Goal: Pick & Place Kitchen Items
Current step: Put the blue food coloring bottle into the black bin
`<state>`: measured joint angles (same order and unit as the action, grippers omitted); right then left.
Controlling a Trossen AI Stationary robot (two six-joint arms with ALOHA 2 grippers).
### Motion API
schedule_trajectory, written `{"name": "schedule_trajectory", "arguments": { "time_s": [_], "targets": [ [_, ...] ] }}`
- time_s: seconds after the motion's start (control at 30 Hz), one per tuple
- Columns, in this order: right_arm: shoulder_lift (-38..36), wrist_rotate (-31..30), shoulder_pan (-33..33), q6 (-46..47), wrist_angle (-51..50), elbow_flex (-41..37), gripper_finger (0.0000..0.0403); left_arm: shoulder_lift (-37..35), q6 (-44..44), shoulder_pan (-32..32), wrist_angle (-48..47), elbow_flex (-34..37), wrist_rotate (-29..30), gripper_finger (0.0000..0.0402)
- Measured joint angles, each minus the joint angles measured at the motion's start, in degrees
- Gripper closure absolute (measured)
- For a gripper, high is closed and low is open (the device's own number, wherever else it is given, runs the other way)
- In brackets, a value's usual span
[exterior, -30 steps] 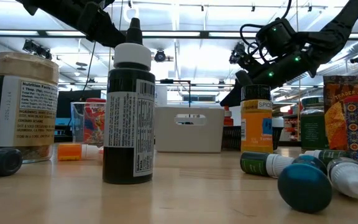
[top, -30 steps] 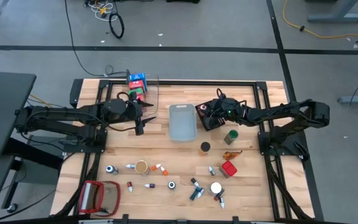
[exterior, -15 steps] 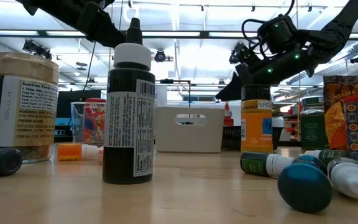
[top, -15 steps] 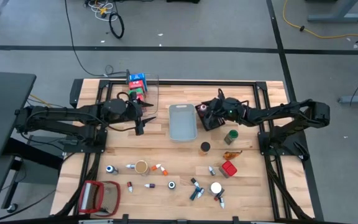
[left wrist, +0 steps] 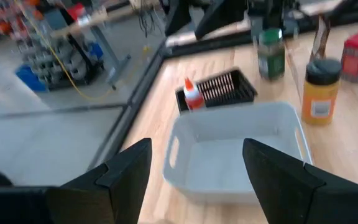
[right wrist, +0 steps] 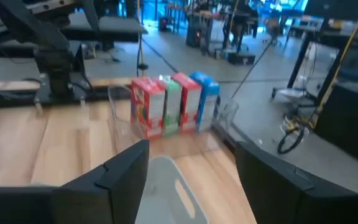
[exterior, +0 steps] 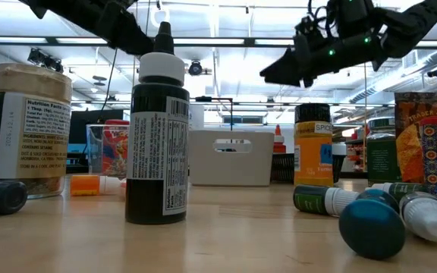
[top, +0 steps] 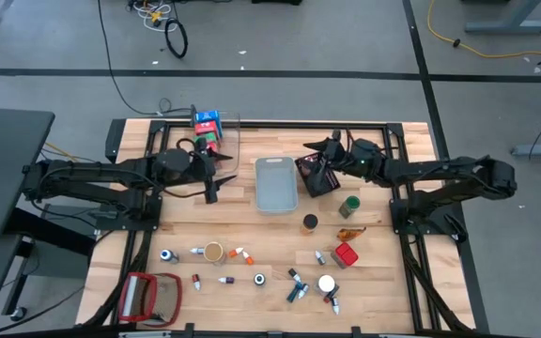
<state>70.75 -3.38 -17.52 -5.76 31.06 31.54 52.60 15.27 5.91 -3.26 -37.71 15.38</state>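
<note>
My left gripper (top: 220, 178) hovers open between the clear bin (top: 225, 141) and the grey bin (top: 275, 183), with nothing between its fingers (left wrist: 126, 171). Open as well, my right gripper (top: 314, 153) hangs above the black bin's (top: 313, 176) far side and touches nothing (exterior: 279, 74). A small bottle with an orange cap (left wrist: 193, 96) stands in the black bin. Red, green and blue cartons (right wrist: 173, 102) stand upright in the clear bin. A green-lidded jar (top: 349, 206), a brown-lidded jar (top: 309, 222) and a red carton (top: 346, 254) rest on the table.
Several small bottles, a jar (top: 214, 252) and tins lie scattered along the table's near part (top: 294, 282). A red-framed flat object (top: 148, 298) lies at the near left corner. The grey bin holds nothing.
My right gripper has risen out of the black bin, gone a little toward the far edge and tipped closer to level. The small orange-capped bottle has stayed in the black bin.
</note>
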Motion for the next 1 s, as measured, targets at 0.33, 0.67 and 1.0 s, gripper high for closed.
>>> {"name": "schedule_trajectory", "arguments": {
  "time_s": [0.33, 0.67, 1.0],
  "targets": [
    [-0.43, 0.36, 0.16, -5.27, -0.21, 2.19, 0.0163, -0.04, -4.35, -0.02, 10.55, -0.25, 1.95, 0.0141],
    [-0.43, 1.44, 0.16, -8.31, 0.21, 2.61, 0.0163, 2.73, -7.71, -3.30, -9.84, -14.44, -2.82, 0.0141],
    [-0.34, 3.53, 0.16, -8.17, 0.73, 2.65, 0.0163, 14.12, -12.87, -11.16, -45.93, -37.17, -1.33, 0.0141]
  ]
}}
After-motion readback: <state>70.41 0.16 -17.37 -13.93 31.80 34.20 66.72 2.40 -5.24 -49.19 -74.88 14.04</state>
